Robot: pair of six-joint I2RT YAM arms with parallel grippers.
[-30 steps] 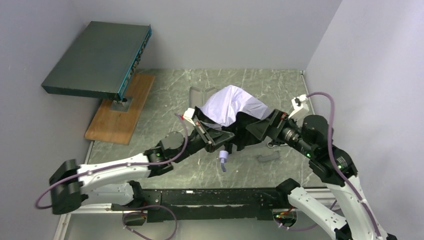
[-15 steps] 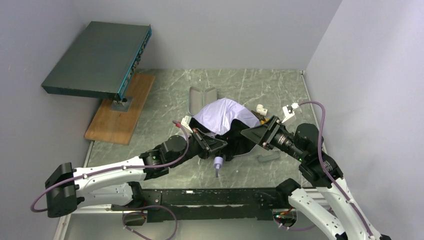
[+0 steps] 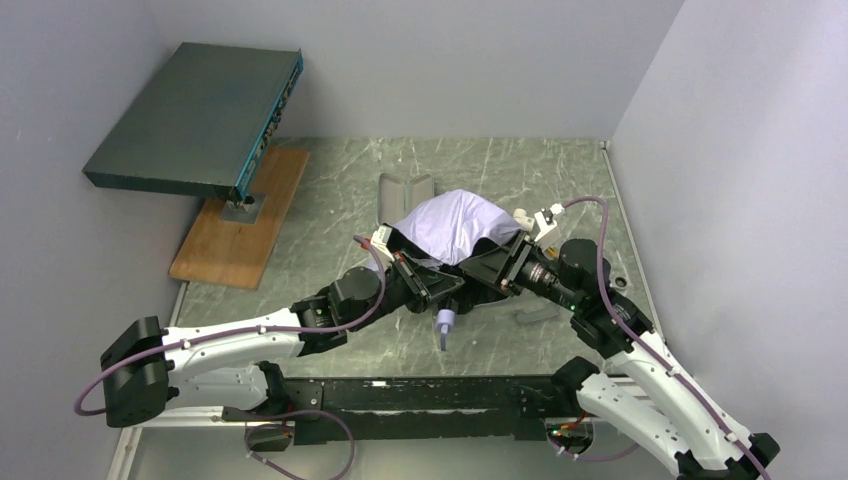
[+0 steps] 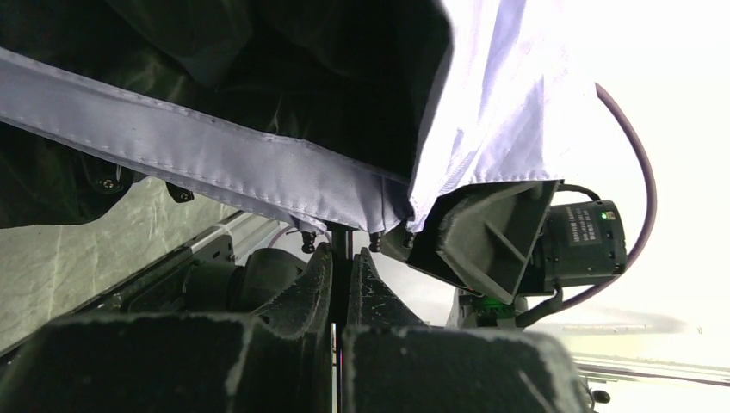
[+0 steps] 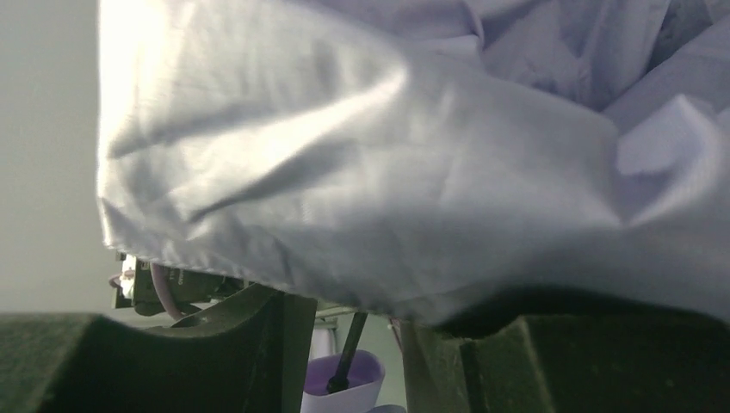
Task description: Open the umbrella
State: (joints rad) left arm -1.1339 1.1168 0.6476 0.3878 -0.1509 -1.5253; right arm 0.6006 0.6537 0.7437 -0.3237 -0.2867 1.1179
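Note:
The umbrella's pale lavender canopy (image 3: 455, 225) is bunched and half folded above the middle of the table. Its small pale handle (image 3: 444, 322) points toward the arms. My left gripper (image 3: 430, 285) comes in from the left, shut on the thin black shaft (image 4: 342, 258) just below the canopy hem (image 4: 258, 163). My right gripper (image 3: 480, 272) reaches in from the right under the canopy. In the right wrist view its fingers (image 5: 267, 344) stand partly apart on either side of the shaft (image 5: 351, 344), above the handle (image 5: 344, 387). Fabric (image 5: 387, 172) hides their tips.
A large dark teal flat box (image 3: 195, 118) sits tilted on a stand over a wooden board (image 3: 240, 218) at the back left. A grey sleeve (image 3: 405, 188) lies behind the umbrella and a small grey piece (image 3: 535, 314) lies at the front right. Grey walls close in on both sides.
My right arm has swung left, in under the canopy, and its jaws have narrowed from wide open. The canopy dipped and rose again. The left grip on the shaft has not changed.

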